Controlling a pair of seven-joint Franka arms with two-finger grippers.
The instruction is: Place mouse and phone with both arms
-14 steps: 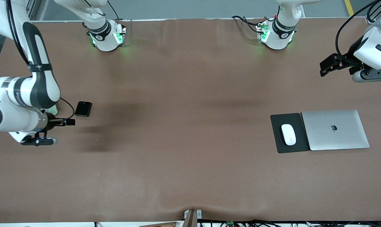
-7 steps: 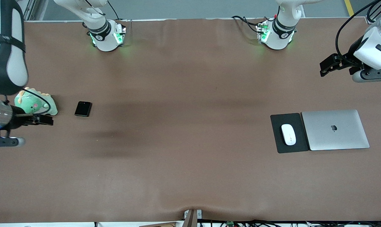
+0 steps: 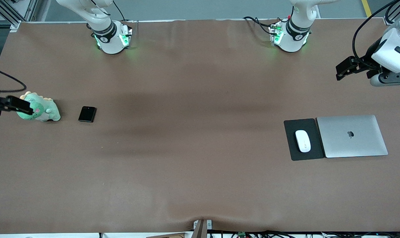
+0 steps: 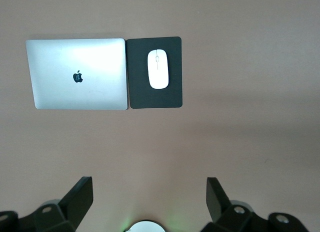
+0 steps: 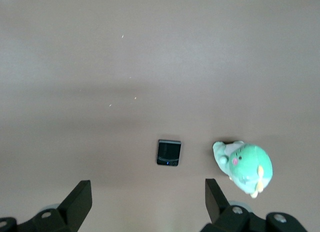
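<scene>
The white oval mouse [image 3: 302, 140] lies on a black mouse pad [image 3: 291, 150] toward the left arm's end of the table; the left wrist view shows the mouse [image 4: 158, 68] well clear of the fingers. The black phone [image 3: 87, 114] lies flat on the cloth toward the right arm's end, and the right wrist view looks down on the phone [image 5: 169, 153]. My left gripper [image 3: 347, 67] hangs high over the table's end, open and empty [image 4: 150, 184]. My right gripper [image 3: 20, 105] is up over the plush toy, open and empty [image 5: 148, 187].
A closed silver laptop [image 3: 352, 136] lies against the mouse pad on the side toward the left arm's end. A green plush toy [image 3: 43, 110] sits beside the phone, closer to the table's end. The arm bases [image 3: 112, 38] glow green along the table's edge farthest from the camera.
My right arm has swung out toward its end of the table, mostly leaving the front view and uncovering the plush toy. The phone, mouse and left arm have stayed put.
</scene>
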